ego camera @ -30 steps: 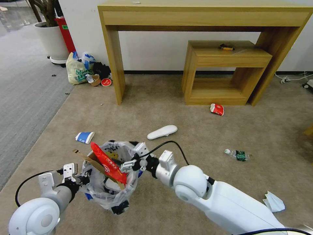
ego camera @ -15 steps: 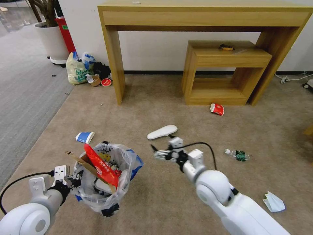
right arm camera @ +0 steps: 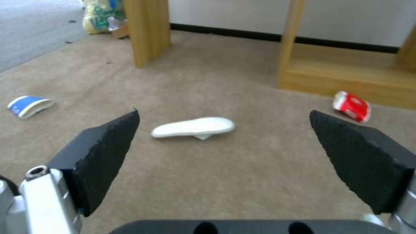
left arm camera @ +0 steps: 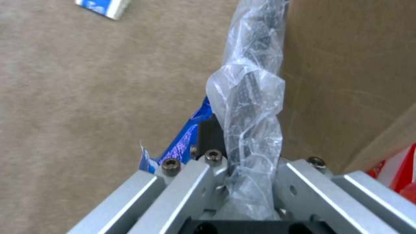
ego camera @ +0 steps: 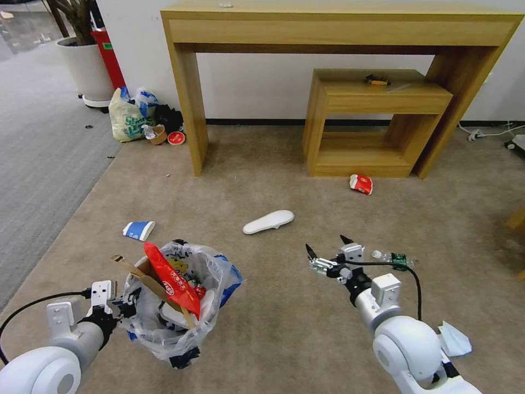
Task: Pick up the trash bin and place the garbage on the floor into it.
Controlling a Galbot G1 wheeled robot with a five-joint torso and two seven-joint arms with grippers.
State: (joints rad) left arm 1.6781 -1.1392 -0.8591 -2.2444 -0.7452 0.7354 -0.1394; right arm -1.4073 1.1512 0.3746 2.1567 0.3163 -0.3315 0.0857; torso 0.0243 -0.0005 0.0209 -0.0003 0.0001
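Carpet (ego camera: 284, 328) stretches beige before us, with litter still scattered on it. At our near left, our left gripper (ego camera: 117, 306) is clamped on the rim of the trash bin (ego camera: 175, 334), which we hold by its left edge; in the left wrist view the metal fingers (left arm camera: 190, 182) pinch the crinkly bag (left arm camera: 249, 107) and the dark rim inside it. The bin already carries a red wrapper (ego camera: 169, 276) and a strip of brown cardboard (ego camera: 145, 276), both sticking up out of the top. Whether the bin's base touches the carpet we cannot tell for sure; it looks tilted slightly toward us.

Our right gripper (ego camera: 328, 253) hangs to the right of the bin, well apart from it, with its black pads (right arm camera: 108, 152) spread wide and nothing between them. Straight ahead of it, farther off, lies a white insole (ego camera: 269, 221) (right arm camera: 193, 127) flat on the carpet. Just to the gripper's right lies a plastic bottle (ego camera: 392, 257). A blue-and-white cup (ego camera: 138, 230) lies on its side to the far left of the bin. A red wrapper by the shelf (ego camera: 362, 184) rests near the foot of the low wooden shelf (ego camera: 377, 117), under the tall wooden table (ego camera: 339, 27). A light blue face mask (ego camera: 454, 339) sits at our near right, beside our right arm.
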